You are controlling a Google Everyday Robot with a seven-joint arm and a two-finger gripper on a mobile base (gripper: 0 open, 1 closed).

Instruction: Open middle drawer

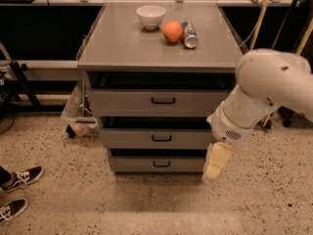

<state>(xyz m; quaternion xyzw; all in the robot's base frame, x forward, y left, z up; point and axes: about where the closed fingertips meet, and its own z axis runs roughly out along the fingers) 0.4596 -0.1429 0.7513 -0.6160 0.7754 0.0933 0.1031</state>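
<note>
While claw (pixel 216 163) hangs low, just right of middle drawer (pixel 127 139)

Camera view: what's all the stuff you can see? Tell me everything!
cabinet: one, grey, centre
middle drawer: one, grey, black handle, between two others
top drawer: one, grey, under cabinet top
bottom drawer: one, grey, nearest floor
bowl: one, white, cabinet top
orange: one, orange, beside bowl
can: one, silver, right of orange
shoes: two, black and white, floor, bottom left
arm: one, white, right
gripper: one, cream, low, right of drawers
</note>
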